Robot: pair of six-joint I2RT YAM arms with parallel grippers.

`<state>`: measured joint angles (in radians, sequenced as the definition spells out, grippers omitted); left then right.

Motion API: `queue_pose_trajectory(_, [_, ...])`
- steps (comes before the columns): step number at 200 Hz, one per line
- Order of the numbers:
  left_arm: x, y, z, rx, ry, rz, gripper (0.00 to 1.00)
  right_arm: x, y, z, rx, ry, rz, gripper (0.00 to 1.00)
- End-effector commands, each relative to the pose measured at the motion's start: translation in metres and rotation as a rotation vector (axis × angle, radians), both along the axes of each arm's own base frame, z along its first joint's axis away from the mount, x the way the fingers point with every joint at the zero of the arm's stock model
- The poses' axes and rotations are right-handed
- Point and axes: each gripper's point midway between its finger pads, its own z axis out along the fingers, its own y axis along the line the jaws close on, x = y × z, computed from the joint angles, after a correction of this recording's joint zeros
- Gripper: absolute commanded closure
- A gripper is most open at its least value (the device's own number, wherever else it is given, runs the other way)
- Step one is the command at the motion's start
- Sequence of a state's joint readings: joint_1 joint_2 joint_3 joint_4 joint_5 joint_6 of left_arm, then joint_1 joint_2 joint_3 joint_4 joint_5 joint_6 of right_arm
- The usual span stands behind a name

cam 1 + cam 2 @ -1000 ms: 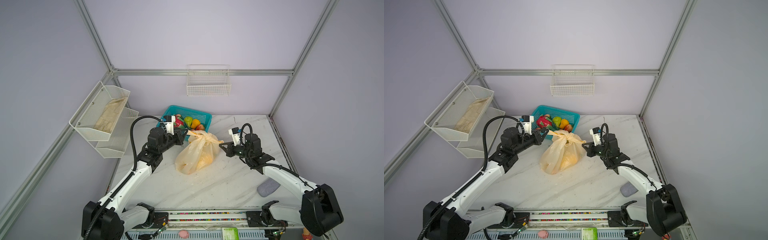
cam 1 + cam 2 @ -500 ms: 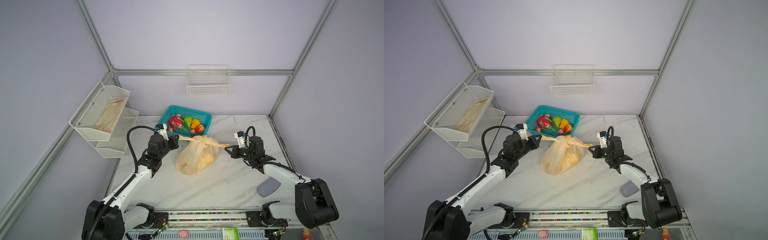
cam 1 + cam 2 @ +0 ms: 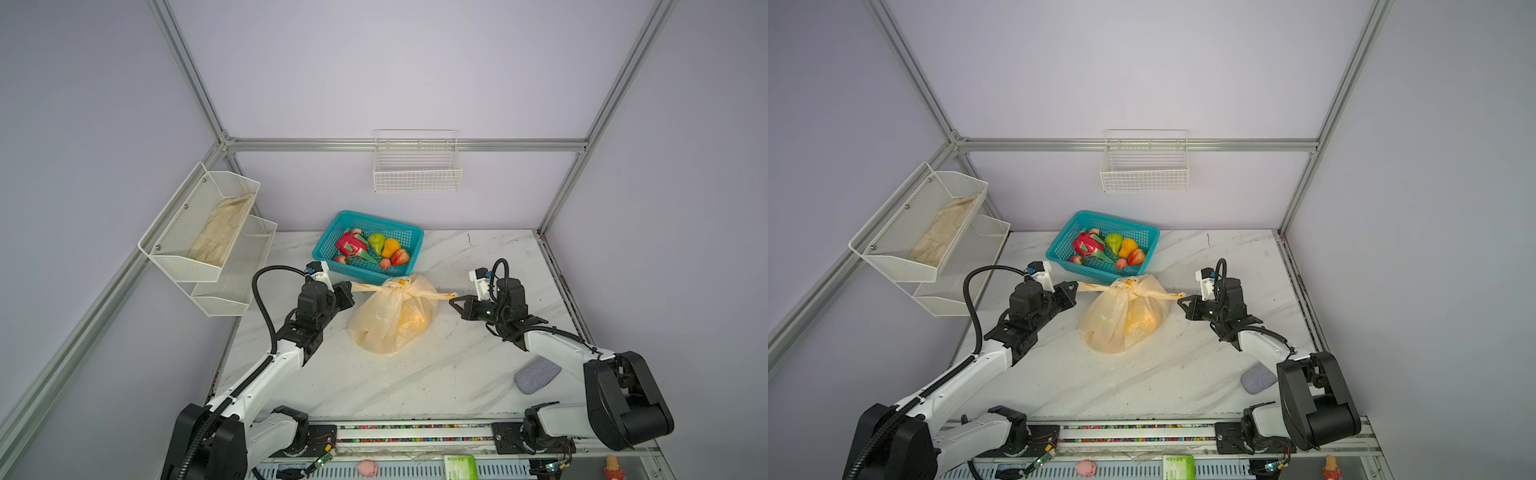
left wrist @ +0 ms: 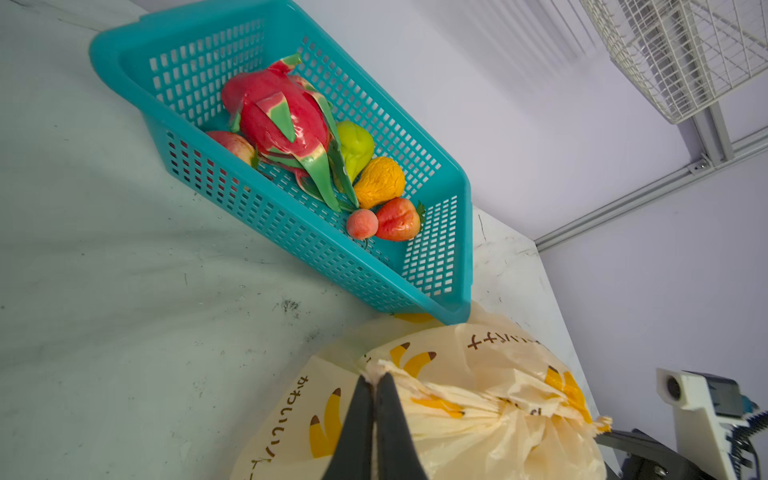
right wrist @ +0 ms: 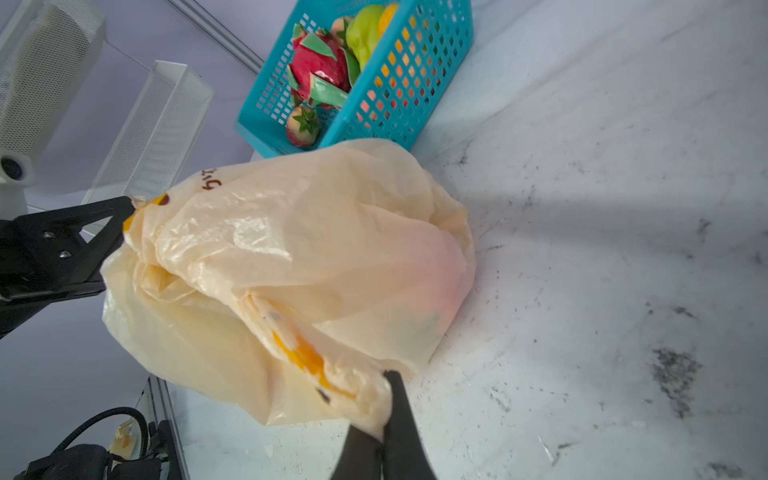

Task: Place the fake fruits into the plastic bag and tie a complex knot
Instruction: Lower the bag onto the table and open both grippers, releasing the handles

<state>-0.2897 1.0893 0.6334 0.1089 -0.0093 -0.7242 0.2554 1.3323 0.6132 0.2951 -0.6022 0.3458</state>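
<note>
Left wrist view shows your left gripper (image 4: 374, 380) clenched on one flat handle end (image 4: 419, 388) of the plastic bag (image 4: 490, 440), its two black fingers pressed together with film pinched between them. Right wrist view shows your right gripper (image 5: 386, 409) clamped the same way on the other handle end (image 5: 307, 357), which runs taut out of the bag's body.

In both top views the bag sits near the middle of the marble table (image 3: 415, 386). Your left gripper is at its 9 o'clock and your right at its 3 o'clock, with both strips stretched sideways from the knot (image 3: 405, 291) on top. Something yellow-orange shows through the film.

At the bag's 12 o'clock stands the teal basket (image 3: 376, 217), and you cannot tell whether the two touch. The basket holds fake fruits: a dragon fruit (image 3: 351, 244), a green pear (image 3: 376, 241), an orange pear (image 3: 390, 246), a strawberry (image 3: 400, 257) and small round pieces. A grey pad (image 3: 536, 376) lies at the bag's 4 o'clock, well apart from it.
</note>
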Motion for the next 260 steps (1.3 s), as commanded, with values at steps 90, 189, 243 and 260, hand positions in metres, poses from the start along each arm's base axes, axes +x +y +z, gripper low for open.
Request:
queue_pose_trajectory(90, [-0.008, 0.057, -0.044, 0.023, 0.063, 0.224, 1.0, 0.016, -0.047, -0.053, -0.085, 0.091, -0.161, 1.0])
queue_pose_trajectory(189, [-0.009, 0.03, -0.046, 0.053, 0.045, 0.057, 1.0, 0.022, -0.04, -0.05, -0.082, 0.053, -0.168, 0.98])
queue_pose_trajectory(243, [-0.026, 0.031, -0.009, 0.085, -0.072, 0.02, 0.43, 0.011, -0.052, 0.044, -0.182, -0.187, -0.214, 0.61])
queue_pose_trajectory(260, [-0.033, 0.041, 0.005, 0.109, -0.126, 0.064, 0.33, 0.011, -0.067, 0.073, -0.217, -0.262, -0.29, 0.54])
